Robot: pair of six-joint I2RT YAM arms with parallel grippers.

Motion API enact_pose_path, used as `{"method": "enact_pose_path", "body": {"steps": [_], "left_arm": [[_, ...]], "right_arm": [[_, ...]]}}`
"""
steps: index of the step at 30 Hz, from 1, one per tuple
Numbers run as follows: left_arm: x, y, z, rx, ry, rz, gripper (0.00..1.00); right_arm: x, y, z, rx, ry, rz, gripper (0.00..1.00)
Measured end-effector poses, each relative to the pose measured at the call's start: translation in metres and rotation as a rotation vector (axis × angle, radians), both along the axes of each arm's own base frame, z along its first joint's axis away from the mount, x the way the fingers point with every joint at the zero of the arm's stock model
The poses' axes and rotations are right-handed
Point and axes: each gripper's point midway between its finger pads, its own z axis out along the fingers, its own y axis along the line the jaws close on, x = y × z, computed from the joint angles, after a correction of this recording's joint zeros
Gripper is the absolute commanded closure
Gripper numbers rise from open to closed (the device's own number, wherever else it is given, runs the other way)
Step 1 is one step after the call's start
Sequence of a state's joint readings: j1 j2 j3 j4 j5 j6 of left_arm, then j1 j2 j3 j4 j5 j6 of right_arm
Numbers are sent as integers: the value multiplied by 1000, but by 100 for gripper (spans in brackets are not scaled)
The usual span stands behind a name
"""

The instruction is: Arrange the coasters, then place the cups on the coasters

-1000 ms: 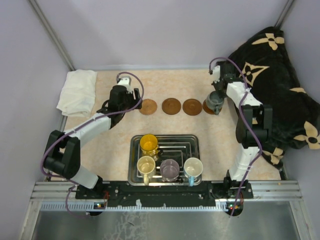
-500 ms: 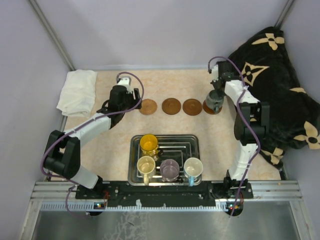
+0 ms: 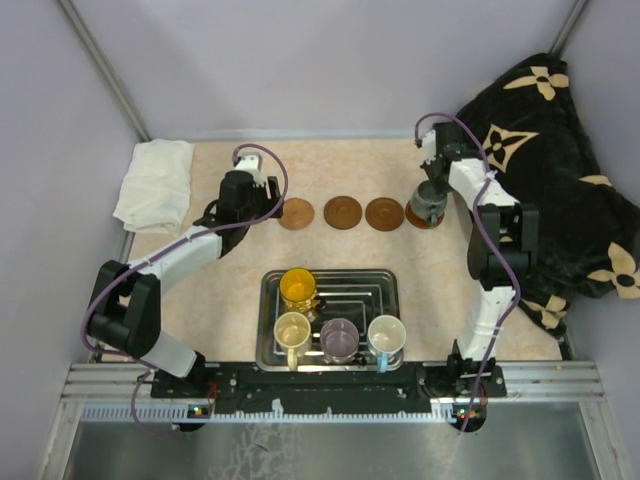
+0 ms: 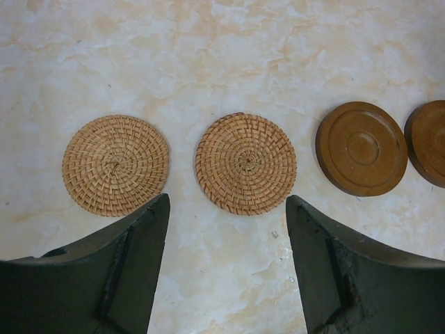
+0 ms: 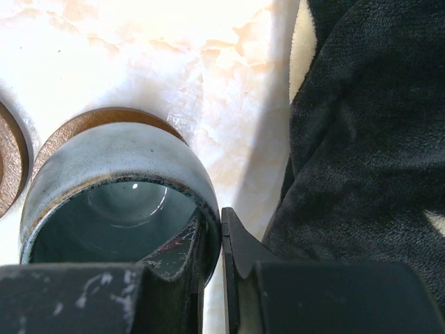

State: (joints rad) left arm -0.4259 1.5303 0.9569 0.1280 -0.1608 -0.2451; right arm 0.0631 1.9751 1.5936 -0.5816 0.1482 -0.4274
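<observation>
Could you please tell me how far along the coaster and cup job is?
Done: five round brown coasters lie in a row. In hand: the right end effector clamps the dark grey-green mug over the end wooden coaster. Left: the yellow mug, cream mug, purple mug and white mug sit in the rectangular steel tray.

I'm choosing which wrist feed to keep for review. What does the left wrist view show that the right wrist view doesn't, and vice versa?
Only the left wrist view: two woven coasters lying apart, one seen between the open left fingers, and a whole wooden coaster. Only the right wrist view: the dark mug, its wall pinched by the right fingers, over a brown coaster, beside the black blanket. Both: the pale marbled table and a cut-off coaster at one edge.
</observation>
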Motion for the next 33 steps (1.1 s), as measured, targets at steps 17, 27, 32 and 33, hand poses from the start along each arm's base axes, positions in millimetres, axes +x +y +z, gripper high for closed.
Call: {"method": "enact_pose_path", "body": {"steps": [17, 27, 32, 33], "left_arm": [[0, 0, 0, 6, -1, -2, 26], [0, 0, 0, 6, -1, -3, 26], [0, 0, -1, 6, 0, -3, 26], [0, 0, -1, 6, 0, -3, 26]], "right_arm": [[-2, -1, -21, 3, 50, -36, 60], [6, -3, -17, 6, 6, -74, 51], [11, -3, -12, 13, -23, -88, 50], [11, -3, -10, 15, -28, -90, 50]]}}
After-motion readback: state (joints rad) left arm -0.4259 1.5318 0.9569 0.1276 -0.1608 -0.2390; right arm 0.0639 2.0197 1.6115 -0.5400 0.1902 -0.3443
